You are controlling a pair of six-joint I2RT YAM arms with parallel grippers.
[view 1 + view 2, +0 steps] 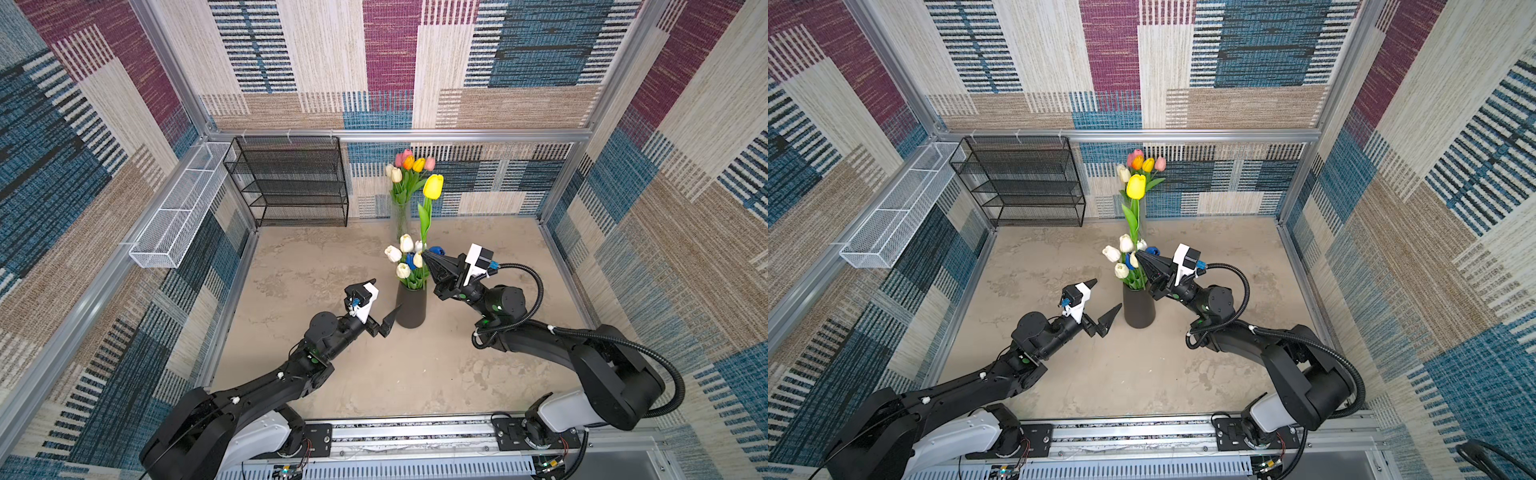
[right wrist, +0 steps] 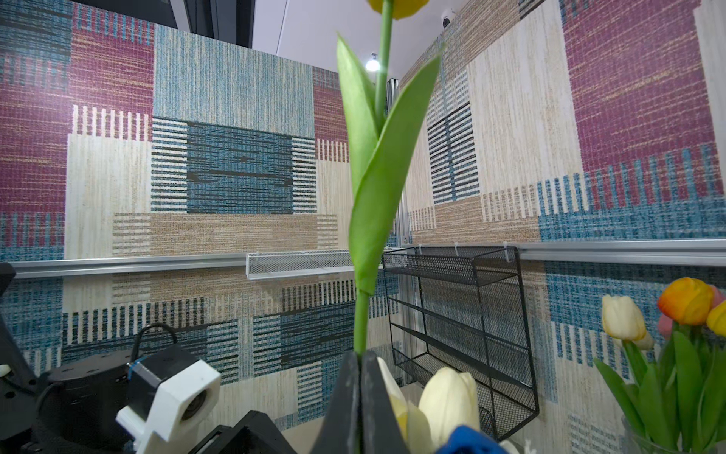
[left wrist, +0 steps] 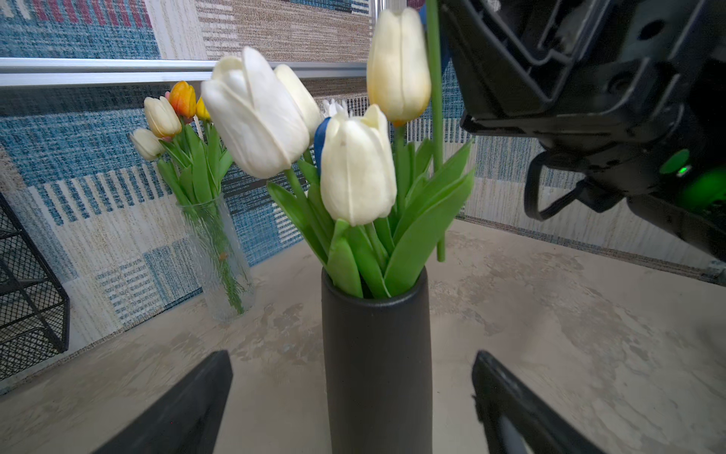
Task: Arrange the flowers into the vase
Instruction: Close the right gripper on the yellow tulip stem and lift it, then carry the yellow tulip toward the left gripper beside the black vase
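A dark vase (image 1: 410, 309) (image 1: 1139, 311) (image 3: 377, 353) stands mid-table and holds several white tulips (image 1: 405, 243) (image 3: 255, 118) and two blue ones. My right gripper (image 1: 424, 252) (image 1: 1137, 254) (image 2: 360, 355) is shut on the green stem (image 2: 361, 322) of a yellow tulip (image 1: 433, 185) (image 1: 1136, 186), which stands upright above the bunch. In the left wrist view that stem's lower end (image 3: 440, 251) hangs just above the vase's rim, at its side. My left gripper (image 1: 387, 293) (image 1: 1108, 294) (image 3: 352, 353) is open, its fingers to the left of the vase, not touching it.
A glass vase (image 1: 401, 216) (image 3: 220, 259) with pink, orange, yellow and white flowers (image 1: 409, 166) (image 1: 1142, 164) (image 2: 685, 300) stands against the back wall. A black wire shelf (image 1: 291, 183) sits at the back left, and a white mesh basket (image 1: 178, 212) hangs on the left wall.
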